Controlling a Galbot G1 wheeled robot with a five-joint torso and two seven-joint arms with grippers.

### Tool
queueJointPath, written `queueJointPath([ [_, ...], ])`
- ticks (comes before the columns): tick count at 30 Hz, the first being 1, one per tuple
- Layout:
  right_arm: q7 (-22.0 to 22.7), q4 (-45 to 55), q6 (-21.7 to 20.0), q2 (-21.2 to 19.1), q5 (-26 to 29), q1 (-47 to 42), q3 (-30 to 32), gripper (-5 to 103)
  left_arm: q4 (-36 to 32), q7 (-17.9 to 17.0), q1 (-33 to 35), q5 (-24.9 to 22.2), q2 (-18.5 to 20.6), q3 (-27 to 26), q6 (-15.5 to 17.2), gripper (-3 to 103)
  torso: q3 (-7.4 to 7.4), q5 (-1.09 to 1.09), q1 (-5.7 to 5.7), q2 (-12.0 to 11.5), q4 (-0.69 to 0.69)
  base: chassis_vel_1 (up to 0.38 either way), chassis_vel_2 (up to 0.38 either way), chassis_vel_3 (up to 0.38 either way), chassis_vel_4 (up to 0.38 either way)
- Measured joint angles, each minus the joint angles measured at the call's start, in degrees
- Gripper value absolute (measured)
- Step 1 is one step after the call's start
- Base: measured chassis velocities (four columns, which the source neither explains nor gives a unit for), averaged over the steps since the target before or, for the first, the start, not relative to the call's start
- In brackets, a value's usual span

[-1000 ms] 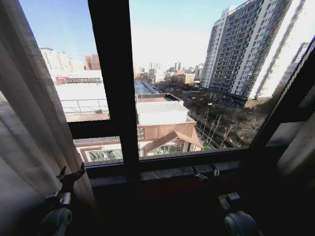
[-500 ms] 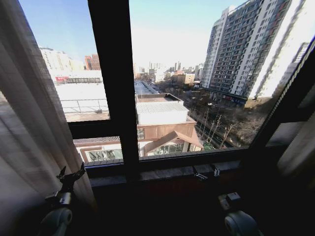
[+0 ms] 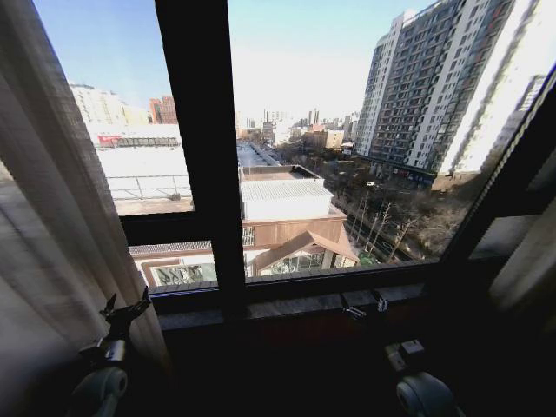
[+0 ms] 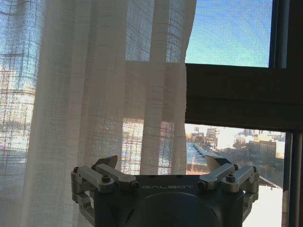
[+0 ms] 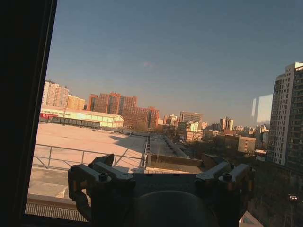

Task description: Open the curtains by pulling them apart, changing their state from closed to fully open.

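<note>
The curtains (image 3: pixel 52 252) hang bunched at the robot's left side of the window (image 3: pixel 347 130), a sheer cream panel of many upright folds that covers the left edge of the glass and runs down past the sill (image 3: pixel 287 306); a paler strip of fabric (image 3: pixel 530 261) shows at the far right edge beside the dark window frame (image 3: pixel 201 156). Between them the glass is uncovered, with a low building (image 3: pixel 287 217) and a tall apartment block (image 3: pixel 443 87) outside. The left tool (image 3: pixel 124 306) is raised low in the head view, just beside the inner edge of the left panel, its two fingers spread apart and holding nothing. In the left wrist view the same tool (image 4: pixel 164 163) has its fingertips (image 4: pixel 111 161) wide apart, with the woven cloth (image 4: pixel 94 94) hanging beyond them and filling the side toward one finger, while the other finger stands before clear glass and the dark crossbar (image 4: pixel 236 97); whether the cloth touches the finger cannot be told. The right tool (image 3: pixel 365 306) sits low in front of the sill, well apart from any fabric. In the right wrist view this tool (image 5: pixel 161 163) has its fingers spread wide and empty, facing the open glass and the city beyond.
</note>
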Motion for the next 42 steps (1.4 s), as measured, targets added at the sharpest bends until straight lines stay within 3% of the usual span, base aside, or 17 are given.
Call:
queueJointPath([
  [8,-0.01,0.0,0.0,0.0,0.0,0.0,0.01,100,-2.08,-0.71,0.48,0.0,0.35,0.36,1.95,100,0.0,0.0,0.0,0.0,0.01,0.0,0.0,0.0,0.0],
  [10,-0.01,0.0,0.0,0.0,0.0,-0.01,0.01,100,-6.29,-2.2,1.43,0.0,1.14,1.16,5.84,100,0.0,0.02,0.0,0.0,0.0,0.0,0.0,0.0,0.0],
  [12,-0.01,0.0,0.0,0.0,0.0,0.0,0.01,100,-7.21,-2.54,1.65,0.0,1.31,1.34,6.73,100,0.0,0.02,0.0,0.0,0.0,0.0,0.0,0.0,0.0],
  [14,-0.01,0.0,0.0,0.0,0.0,0.0,0.01,100,-12.85,-4.75,3.01,0.0,2.36,2.43,12.16,100,0.0,0.02,0.0,0.0,0.0,0.0,0.0,0.0,0.0],
  [16,-0.01,0.0,0.0,0.0,0.0,0.0,0.01,100,-13.98,-5.19,3.28,0.0,2.58,2.66,13.22,100,0.0,0.01,0.0,0.0,0.0,0.0,0.0,0.0,0.0],
  [20,-0.01,0.0,0.0,0.0,0.0,0.0,0.01,100,-22.31,-8.38,5.26,-0.02,4.14,4.28,21.24,100,0.0,0.01,0.0,0.0,0.0,0.0,0.0,0.0,0.0],
  [23,-0.03,0.0,0.0,0.0,0.0,0.0,0.0,100,-24.64,-10.12,5.61,0.0,5.49,3.97,23.24,100,0.0,-0.07,0.0,0.0,0.0,0.0,0.0,0.0,0.0],
  [25,-0.01,0.0,0.0,-0.01,0.01,-0.01,0.03,100,-22.11,-11.77,4.98,0.28,8.02,1.62,22.91,100,0.0,0.11,0.0,0.0,0.0,0.0,0.0,0.0,0.0],
  [28,-0.01,0.01,0.0,-0.02,0.01,-0.01,0.04,100,-20.31,-12.18,4.79,0.29,8.64,1.18,22.45,100,0.0,-0.07,0.0,0.0,0.01,0.0,0.0,0.0,0.0],
  [35,-0.01,0.0,0.0,-0.01,0.01,0.0,0.01,100,-17.73,-12.37,4.35,0.1,8.98,0.89,20.37,100,0.0,0.0,0.0,0.0,0.0,0.0,0.0,0.0,0.0],
  [37,-0.01,0.0,-0.01,-0.01,0.01,0.0,0.01,100,-16.47,-10.89,4.31,-0.23,9.19,0.85,18.02,100,0.0,0.01,0.0,0.0,0.0,0.0,0.0,0.0,0.0],
  [39,-0.01,0.0,0.0,-0.01,0.01,0.0,0.0,100,-14.0,-7.19,4.22,-0.6,9.32,0.86,13.53,100,0.0,0.01,0.0,0.0,0.0,0.0,0.0,0.0,0.0],
  [42,-0.01,0.0,-0.01,-0.01,0.01,-0.01,0.0,100,-11.75,-5.84,4.0,-0.91,9.28,0.89,11.57,100,0.0,-0.01,0.0,0.0,0.0,0.0,0.0,0.0,0.0],
])
